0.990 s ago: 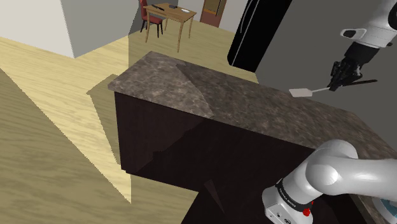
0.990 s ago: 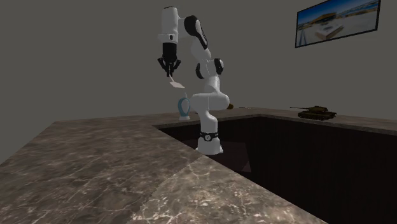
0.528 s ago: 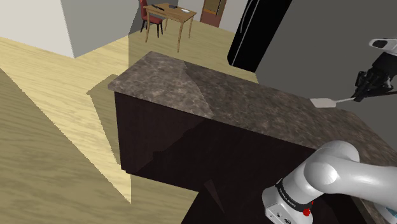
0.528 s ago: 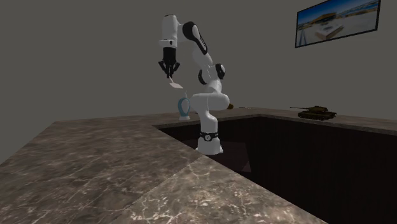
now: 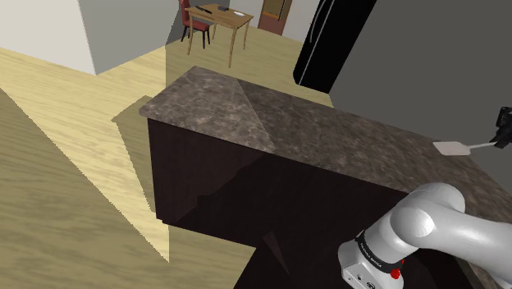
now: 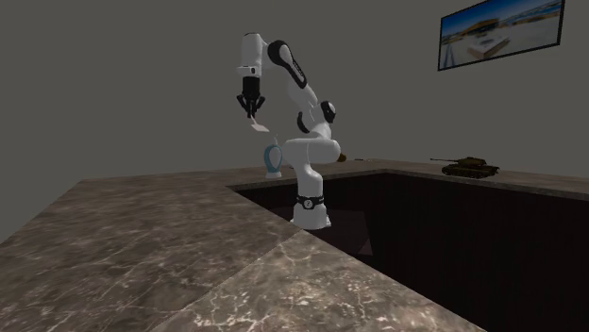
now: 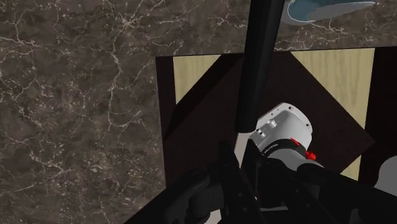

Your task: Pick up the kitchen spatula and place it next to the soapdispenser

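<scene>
Your gripper (image 6: pixel 251 112) is closed on the spatula (image 6: pixel 258 124), with the fingers clamped on its black handle (image 7: pixel 257 63). In the second exterior view the arm (image 6: pixel 304 141) holds it high in the air. The gripper points down and the pale blade (image 5: pixel 450 149) hangs at the gripper's 5 o'clock, well clear of the counter (image 6: pixel 142 217).

The dispenser (image 6: pixel 273 157), pale with a blue tint, stands on the counter at about 5 o'clock from the blade and well below it. It is just beside the arm's lower link, at that link's 9 o'clock.

In the shoulder view you find the spatula at 3 o'clock of the frame, above the dark stone counter. Its blade points toward 9 o'clock and its handle runs to the gripper at the frame's edge.

From the wrist, the handle runs straight out from the fingers. The dispenser's edge shows past the handle's far end, off to one side, and the arm's base (image 7: pixel 280 135) shows behind the handle.

Farther off in the second exterior view, a model tank (image 6: pixel 464 168) sits on the counter at 3 o'clock and a framed picture (image 6: pixel 500 30) hangs at 2 o'clock. A wooden table (image 5: pixel 220 20) stands at 12 o'clock of the shoulder view.
</scene>
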